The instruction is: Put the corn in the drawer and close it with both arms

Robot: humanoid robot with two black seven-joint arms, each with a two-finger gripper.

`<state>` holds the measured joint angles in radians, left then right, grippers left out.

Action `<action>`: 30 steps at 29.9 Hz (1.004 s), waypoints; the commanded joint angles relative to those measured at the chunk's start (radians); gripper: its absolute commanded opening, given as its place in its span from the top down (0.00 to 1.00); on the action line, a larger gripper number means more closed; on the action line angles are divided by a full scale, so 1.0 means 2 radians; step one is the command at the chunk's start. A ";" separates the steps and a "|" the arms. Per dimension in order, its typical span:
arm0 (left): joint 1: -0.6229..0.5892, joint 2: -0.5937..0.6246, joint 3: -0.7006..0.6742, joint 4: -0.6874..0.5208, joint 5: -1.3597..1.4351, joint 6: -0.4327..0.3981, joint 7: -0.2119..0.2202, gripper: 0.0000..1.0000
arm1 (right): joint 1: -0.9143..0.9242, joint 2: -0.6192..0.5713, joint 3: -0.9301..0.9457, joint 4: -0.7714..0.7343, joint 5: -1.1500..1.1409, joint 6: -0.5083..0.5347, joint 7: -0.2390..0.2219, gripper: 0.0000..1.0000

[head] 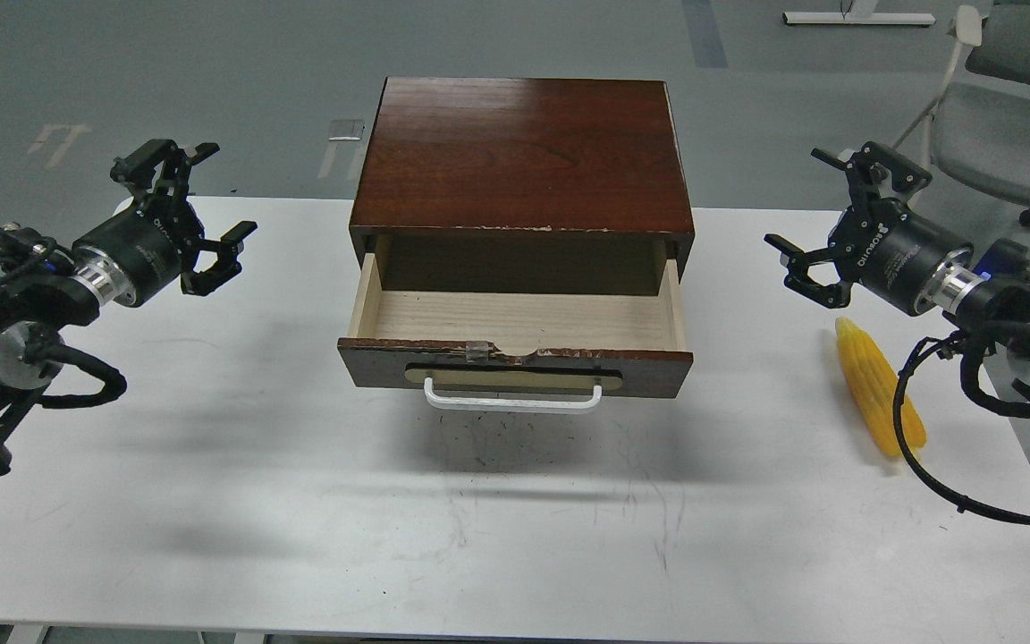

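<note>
My right tool hangs spread and empty, the corn lying on the surface just below it, ready for picking. The drawer stands pulled open between both tools to receive it; my left tool, spread too, waits clear.

Cabinet sits mid-table, toward the back edge of the table, and its drawer is pulled out toward the near side — handle on the front face, facing us. Over on the right, the corn lies on the table, well apart from the drawer, lengthwise front to back. The right end effector hovers just behind and above the corn — fingers spread. The left end effector hangs on the far left, fingers apart, well clear of the cabinet. A chair stands on the floor behind the table's right corner.
</note>
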<state>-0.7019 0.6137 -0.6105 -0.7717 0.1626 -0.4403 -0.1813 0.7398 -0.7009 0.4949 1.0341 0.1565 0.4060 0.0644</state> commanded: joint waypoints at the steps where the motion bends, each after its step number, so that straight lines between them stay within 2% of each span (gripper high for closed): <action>1: 0.000 0.000 0.000 0.000 0.000 0.000 0.001 0.02 | 0.001 -0.001 0.000 0.000 0.000 -0.001 0.000 0.00; 30: -0.003 -0.007 -0.001 -0.004 -0.008 -0.002 0.002 0.02 | 0.011 0.001 0.000 -0.016 -0.001 -0.011 -0.001 0.00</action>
<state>-0.7071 0.5987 -0.6134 -0.7793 0.1457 -0.4433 -0.1774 0.7619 -0.7004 0.4956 1.0056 0.1565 0.3849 0.0629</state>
